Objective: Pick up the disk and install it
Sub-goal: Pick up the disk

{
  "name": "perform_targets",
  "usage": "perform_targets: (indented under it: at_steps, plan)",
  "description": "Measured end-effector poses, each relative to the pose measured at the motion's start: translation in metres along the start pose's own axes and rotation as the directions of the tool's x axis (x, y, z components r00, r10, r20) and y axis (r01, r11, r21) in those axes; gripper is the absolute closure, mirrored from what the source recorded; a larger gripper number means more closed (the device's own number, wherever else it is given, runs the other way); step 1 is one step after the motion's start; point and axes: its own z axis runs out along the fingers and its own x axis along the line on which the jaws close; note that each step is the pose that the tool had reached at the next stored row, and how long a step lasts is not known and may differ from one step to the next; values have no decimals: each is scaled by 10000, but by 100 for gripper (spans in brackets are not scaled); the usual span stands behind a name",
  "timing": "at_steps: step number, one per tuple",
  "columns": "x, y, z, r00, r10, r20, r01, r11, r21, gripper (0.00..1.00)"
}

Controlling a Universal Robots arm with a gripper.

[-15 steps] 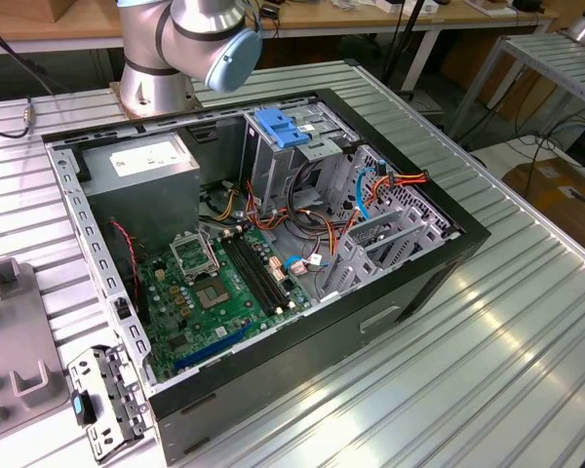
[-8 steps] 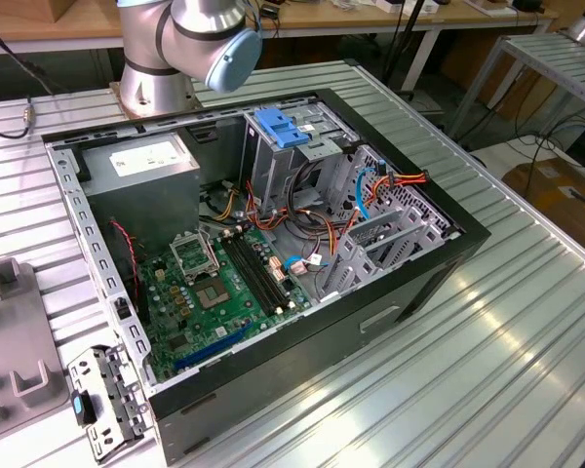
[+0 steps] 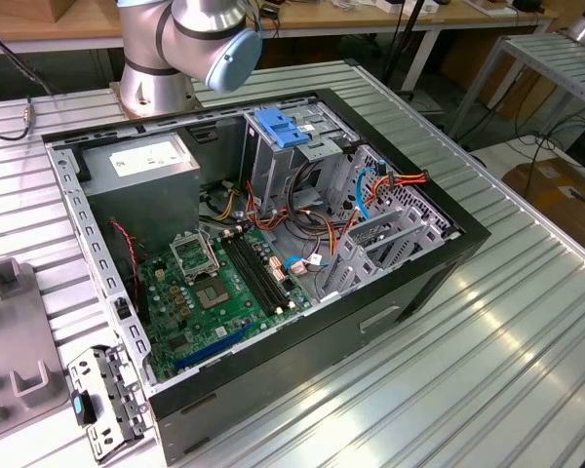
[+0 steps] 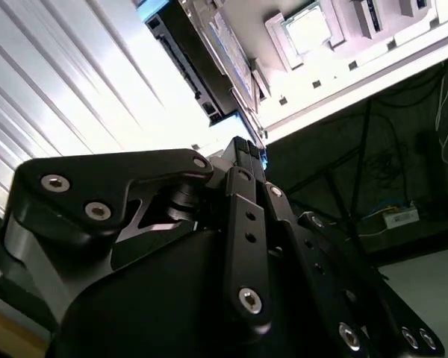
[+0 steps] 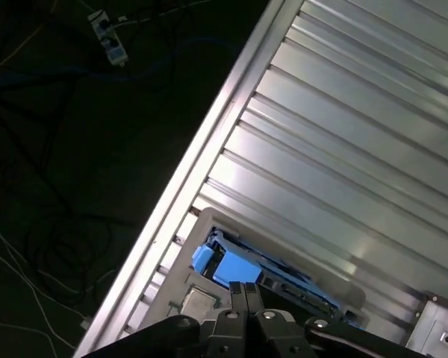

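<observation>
Though the job is to fit the disk into the computer, I judge it barely begun. The disk, blue rail showing, lies in a pale holder near the table's edge, low in the first wrist view. It is not lifted, so the pickup and the whole fitting are left. The gripper sits just beside the disk, its fingers drawn together with nothing between them.

Across the exterior view, a grey fixture block stands at the far left and a perforated metal bracket lies at the lower left. The arm's base rises at the upper left. The open computer case fills the middle. Inside it are the power supply, the motherboard and the drive cage under its blue handle. Bare ribbed table runs off to the right.

I count one disk, one gripper, one case, one power supply, one cage and one handle.
</observation>
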Motion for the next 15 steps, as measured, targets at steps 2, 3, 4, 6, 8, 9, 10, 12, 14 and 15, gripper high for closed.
perform_targets:
  at_steps: [2, 3, 4, 6, 8, 9, 10, 12, 14, 15]
  plan:
    - [0, 0, 8, 9992, -397, -18, 397, 9992, -4, 89]
    - [0, -1, 11, 9982, -604, -27, 604, 9982, -6, 89]
    - [0, -1, 14, 9967, -816, -36, 816, 9967, -9, 89]
    - [0, -1, 17, 9933, -1151, -49, 1151, 9934, -13, 89]
    - [1, -1, 21, 9868, -1616, -68, 1616, 9869, -20, 89]
    - [1, -1, 22, 9838, -1792, -74, 1792, 9838, -23, 89]
    - [1, -1, 22, 9802, -1981, -82, 1980, 9802, -26, 89]
    - [0, -2, 22, 9699, -2433, -100, 2433, 9699, -31, 89]
    - [0, -2, 22, 9604, -2783, -115, 2783, 9605, -37, 89]
    - [0, -1, 22, 9555, -2949, -122, 2949, 9555, -41, 89]
